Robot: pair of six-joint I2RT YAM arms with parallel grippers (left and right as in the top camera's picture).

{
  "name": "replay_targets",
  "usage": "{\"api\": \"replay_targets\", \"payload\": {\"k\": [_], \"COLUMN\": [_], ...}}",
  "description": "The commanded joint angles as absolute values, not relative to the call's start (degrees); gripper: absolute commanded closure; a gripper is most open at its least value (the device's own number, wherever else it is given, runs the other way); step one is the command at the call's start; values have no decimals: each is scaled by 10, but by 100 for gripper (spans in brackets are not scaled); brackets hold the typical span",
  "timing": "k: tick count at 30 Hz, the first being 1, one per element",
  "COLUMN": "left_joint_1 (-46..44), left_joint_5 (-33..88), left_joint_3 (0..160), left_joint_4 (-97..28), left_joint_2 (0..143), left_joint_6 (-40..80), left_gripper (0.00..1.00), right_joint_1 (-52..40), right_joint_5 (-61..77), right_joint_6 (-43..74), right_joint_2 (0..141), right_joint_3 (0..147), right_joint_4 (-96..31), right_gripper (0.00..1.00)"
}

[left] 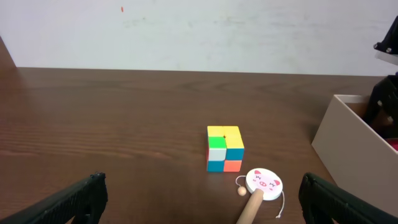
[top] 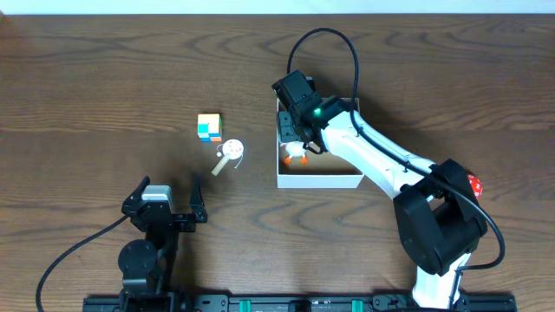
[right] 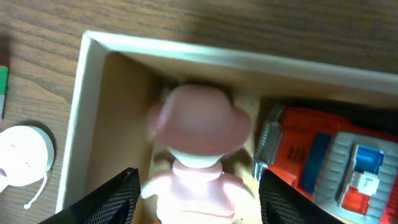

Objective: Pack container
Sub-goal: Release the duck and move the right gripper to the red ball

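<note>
At the lower left of the overhead view, the left gripper (top: 166,194) sits low on the dark brown wooden table (top: 87,87). Its fingers are spread wide and nothing is between them.

Right of it, near the frame's centre, two toys wait outside the box. One is a small cube of yellow, green, white, blue and orange squares (left: 224,148). Just beside it is a round white rattle-drum with a pink pig face, a wooden handle and a bead on a string (left: 263,182).

The container (top: 319,179), a shallow square cardboard box with white walls and a brown inside, lies right of centre. The right arm reaches over its upper-left corner.

In the right wrist view, the right gripper (right: 202,196) is wide open over that corner. A blurred small figure in a pink round hat (right: 199,124) lies between the fingers, but I cannot tell whether either finger touches it. A red, orange and grey plastic toy vehicle (right: 336,168) fills the box's right part.

The step looks like setting the figure down. To do it well:
- Keep the jaws apart.
- Lift straight up, clear of the near wall.
- Avoid dragging the figure or nudging the light box.
- Then go for the drum by its handle, minding the loose string.
</note>
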State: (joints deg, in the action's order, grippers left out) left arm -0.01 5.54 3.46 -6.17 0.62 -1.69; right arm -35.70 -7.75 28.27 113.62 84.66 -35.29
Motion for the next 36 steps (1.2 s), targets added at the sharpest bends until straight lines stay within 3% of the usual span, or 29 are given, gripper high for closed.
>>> {"api": "replay_targets", "payload": {"k": [1, 6, 9, 18, 23, 28, 32, 36], "left_joint_1": [3, 3, 3, 3, 3, 3, 3, 3], "left_joint_5": [49, 49, 49, 49, 49, 49, 49, 49], "left_joint_3": [18, 18, 18, 18, 18, 18, 18, 18], "left_joint_4": [-68, -68, -68, -68, -68, -68, -68, -68], "left_joint_2": [2, 2, 2, 2, 2, 2, 2, 2], "left_joint_6": [-17, -17, -17, -17, -17, -17, -17, -17], "left_gripper": [2, 2, 2, 2, 2, 2, 2, 2], "right_joint_1": [-357, -340, -318, -216, -143, -70, -25, 15], "right_joint_5": [-86, -86, -96, -264, -299, -301, -295, -266], "right_joint_6": [279, 250, 253, 354, 494, 568, 568, 568], "right_joint_2": [1135, 1116, 1087, 954, 899, 896, 896, 896], "right_joint_3": [846, 871, 903, 978, 978, 969, 936, 888], "right_joint_4": [-333, -338, -379, -621, -800, -929, -930, -902], "right_gripper": [36, 41, 48, 48, 49, 36, 26, 23]}}
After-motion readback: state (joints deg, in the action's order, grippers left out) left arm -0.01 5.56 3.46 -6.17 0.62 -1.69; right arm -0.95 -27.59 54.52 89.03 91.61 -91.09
